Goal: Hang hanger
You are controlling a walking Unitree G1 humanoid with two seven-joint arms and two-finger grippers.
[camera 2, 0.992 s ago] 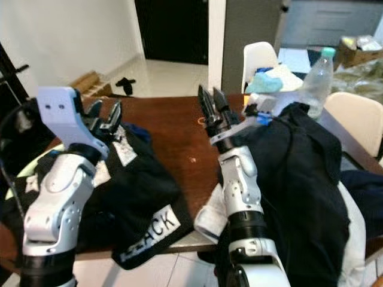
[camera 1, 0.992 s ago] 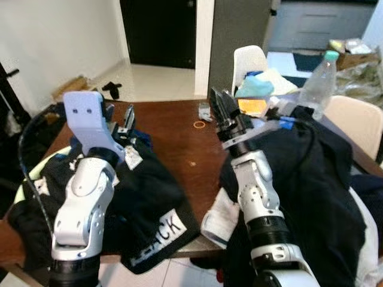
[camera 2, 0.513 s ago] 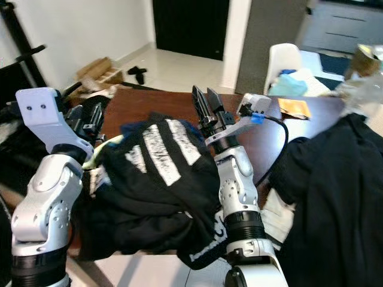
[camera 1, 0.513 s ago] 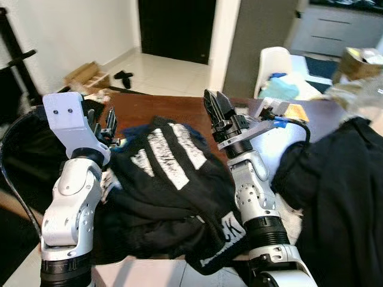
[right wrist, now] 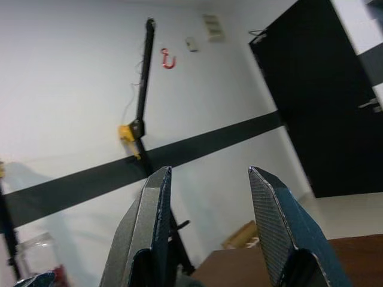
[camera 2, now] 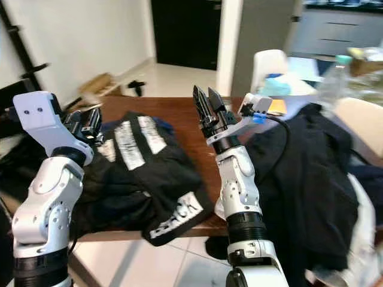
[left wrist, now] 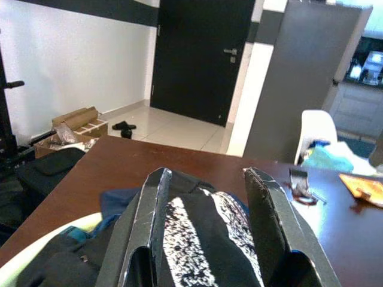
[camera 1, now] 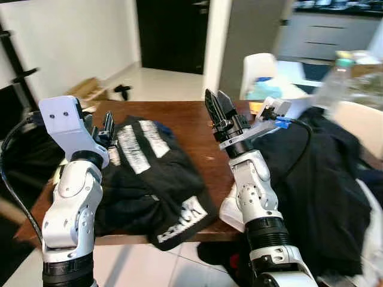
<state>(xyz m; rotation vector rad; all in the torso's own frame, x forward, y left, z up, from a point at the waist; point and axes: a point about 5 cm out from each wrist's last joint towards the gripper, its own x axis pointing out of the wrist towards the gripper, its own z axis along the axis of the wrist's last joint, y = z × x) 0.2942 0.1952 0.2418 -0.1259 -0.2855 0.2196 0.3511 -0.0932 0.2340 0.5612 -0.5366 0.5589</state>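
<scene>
Both arms raised over a brown wooden desk point(camera 1: 185, 128). Left tool point(left wrist: 206, 233) up at about 9 o'clock of the scene, fingers spread wide with nothing between them, aimed across a black garment point(camera 1: 149, 173) with white print that lies heaped on the desk's near-left part and hangs over its front edge. Right tool point(camera 1: 218, 107) near the centre, pointing up toward 12 o'clock, fingers parted wide and empty; seen from its wrist, aimed at a white wall with a dark stripe, a black vertical pole point(right wrist: 142, 89) and a small red hook point(right wrist: 168, 58) high on that wall. No hanger distinguishable anywhere; its place cannot be told. At 3 o'clock, a dark jacket point(camera 1: 323, 179) draped over the desk's right side. At 1 o'clock, a white chair point(camera 1: 258, 66) beyond the desk and a blurred clear bottle point(camera 1: 332, 81). At 12 o'clock, a black door point(camera 1: 170, 33); at 10 o'clock, cardboard boxes point(camera 1: 84, 89) on the pale floor.
</scene>
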